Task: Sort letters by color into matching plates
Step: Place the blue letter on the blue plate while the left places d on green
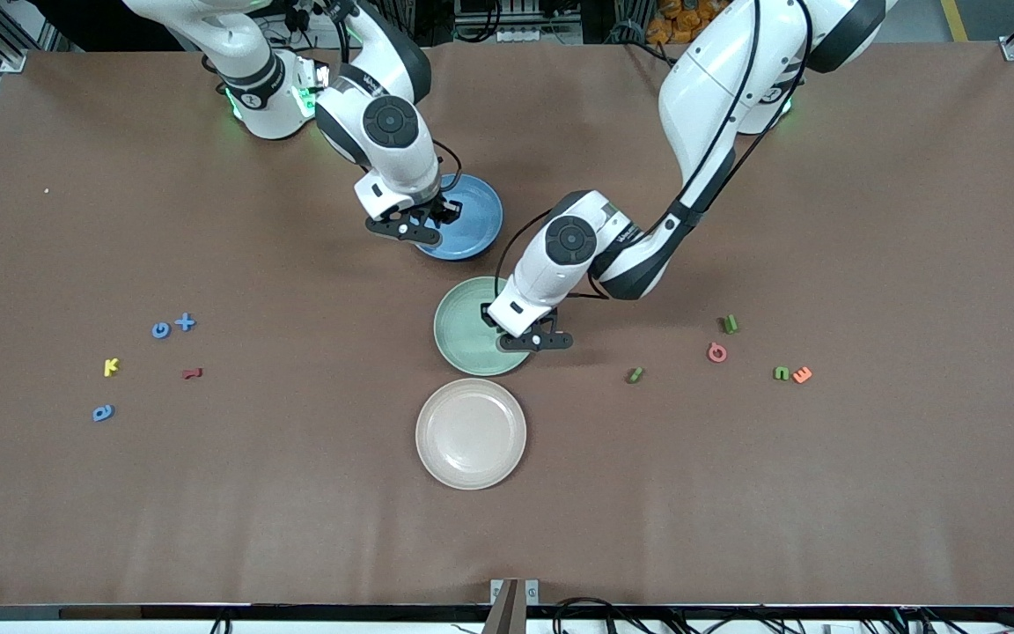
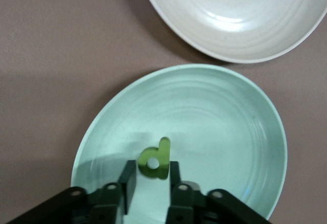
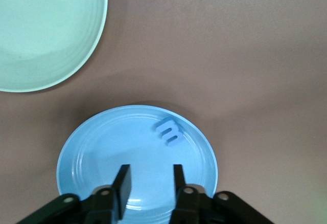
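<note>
My left gripper (image 1: 532, 342) is over the pale green plate (image 1: 463, 330), at its rim toward the left arm's end. In the left wrist view the gripper (image 2: 153, 170) is opening to let go of a green letter "d" (image 2: 162, 152), between the fingertips just above the plate (image 2: 230, 132). My right gripper (image 1: 415, 231) is open and empty over the blue plate (image 1: 472, 220). A blue letter "m" (image 3: 169, 131) lies in that plate (image 3: 102, 147). Three blue letters (image 1: 160, 330) (image 1: 185, 322) (image 1: 103, 412) lie toward the right arm's end. Three green letters (image 1: 731, 324) (image 1: 635, 375) (image 1: 781, 373) lie toward the left arm's end.
A beige plate (image 1: 470, 433) sits nearer the front camera than the green plate, almost touching it. A yellow letter (image 1: 111, 367) and a dark red one (image 1: 192, 373) lie among the blue letters. A pink letter (image 1: 716, 352) and an orange one (image 1: 803, 374) lie among the green ones.
</note>
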`<state>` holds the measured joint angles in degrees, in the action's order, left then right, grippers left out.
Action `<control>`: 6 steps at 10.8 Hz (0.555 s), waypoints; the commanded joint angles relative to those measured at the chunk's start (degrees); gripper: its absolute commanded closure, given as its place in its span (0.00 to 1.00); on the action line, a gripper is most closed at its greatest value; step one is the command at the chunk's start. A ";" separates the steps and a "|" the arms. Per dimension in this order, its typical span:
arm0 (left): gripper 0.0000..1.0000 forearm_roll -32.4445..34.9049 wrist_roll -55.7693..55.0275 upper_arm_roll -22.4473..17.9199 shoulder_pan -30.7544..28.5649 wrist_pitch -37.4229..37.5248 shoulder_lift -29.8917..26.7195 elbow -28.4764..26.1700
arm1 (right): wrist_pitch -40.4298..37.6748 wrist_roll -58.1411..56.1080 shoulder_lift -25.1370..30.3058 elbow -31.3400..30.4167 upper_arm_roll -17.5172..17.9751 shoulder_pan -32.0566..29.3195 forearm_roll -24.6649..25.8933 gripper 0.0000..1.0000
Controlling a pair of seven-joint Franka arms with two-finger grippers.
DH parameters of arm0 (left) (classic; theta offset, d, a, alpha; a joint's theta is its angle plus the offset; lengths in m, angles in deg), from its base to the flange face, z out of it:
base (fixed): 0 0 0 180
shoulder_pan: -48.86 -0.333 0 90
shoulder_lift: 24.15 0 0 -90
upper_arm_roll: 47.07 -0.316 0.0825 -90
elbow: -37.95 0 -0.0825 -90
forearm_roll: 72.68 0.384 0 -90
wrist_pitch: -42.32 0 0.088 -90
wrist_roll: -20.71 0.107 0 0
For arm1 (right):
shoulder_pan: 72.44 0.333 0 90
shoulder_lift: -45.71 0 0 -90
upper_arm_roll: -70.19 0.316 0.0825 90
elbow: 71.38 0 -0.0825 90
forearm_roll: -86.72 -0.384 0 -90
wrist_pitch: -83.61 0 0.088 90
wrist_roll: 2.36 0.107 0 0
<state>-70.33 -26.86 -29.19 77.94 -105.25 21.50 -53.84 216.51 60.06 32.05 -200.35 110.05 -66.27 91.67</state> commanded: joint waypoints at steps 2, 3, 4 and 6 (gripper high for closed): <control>0.00 0.63 -0.16 -0.65 -0.52 3.83 -3.37 0.57 | -1.67 1.13 2.66 0.30 1.28 -2.90 1.29 0.00; 0.00 2.81 0.63 -0.91 -1.83 7.69 -5.47 0.57 | -2.98 -1.32 3.98 0.30 1.20 -4.66 1.29 0.00; 0.00 4.66 2.12 -0.92 -3.75 11.04 -6.71 0.57 | -5.26 -5.60 5.21 0.30 1.11 -6.85 1.29 0.00; 0.00 6.08 8.78 -1.00 -7.72 12.12 -7.07 0.48 | -8.43 -12.30 7.85 0.30 -0.38 -10.02 1.21 0.00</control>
<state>-66.24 -24.07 -30.26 74.02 -95.03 16.13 -52.14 211.29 53.78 35.80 -199.45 110.07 -72.65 92.56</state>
